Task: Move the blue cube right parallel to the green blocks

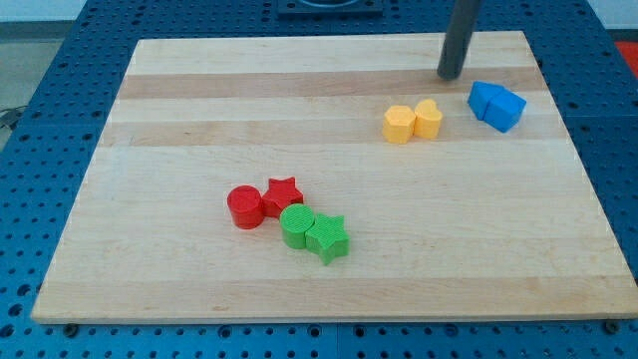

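Two blue blocks lie touching at the view's upper right: a blue block (484,98) on the left, and a blue cube-like block (506,110) on the right. My tip (451,76) rests on the board just up and to the left of them, a short gap away. A green cylinder (296,226) and a green star (328,237) sit touching each other in the lower middle of the board.
A yellow block (400,125) and a second yellow block (429,119) touch each other just left of the blue blocks. A red cylinder (244,207) and a red star (283,193) sit against the green blocks. The wooden board (179,130) lies on a blue perforated table.
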Motion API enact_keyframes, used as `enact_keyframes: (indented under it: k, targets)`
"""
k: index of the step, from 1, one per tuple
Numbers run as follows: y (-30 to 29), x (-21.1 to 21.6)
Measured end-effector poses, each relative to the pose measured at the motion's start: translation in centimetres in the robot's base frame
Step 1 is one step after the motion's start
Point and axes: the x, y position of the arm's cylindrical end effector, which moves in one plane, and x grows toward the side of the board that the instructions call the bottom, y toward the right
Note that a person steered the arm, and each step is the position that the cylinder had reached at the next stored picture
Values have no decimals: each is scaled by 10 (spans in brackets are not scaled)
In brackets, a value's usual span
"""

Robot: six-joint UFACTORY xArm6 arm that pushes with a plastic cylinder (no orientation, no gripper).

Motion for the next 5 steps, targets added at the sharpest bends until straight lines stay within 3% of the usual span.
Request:
enact_keyframes:
  k: [4,5]
  targets:
    - [62,0]
    - [62,24]
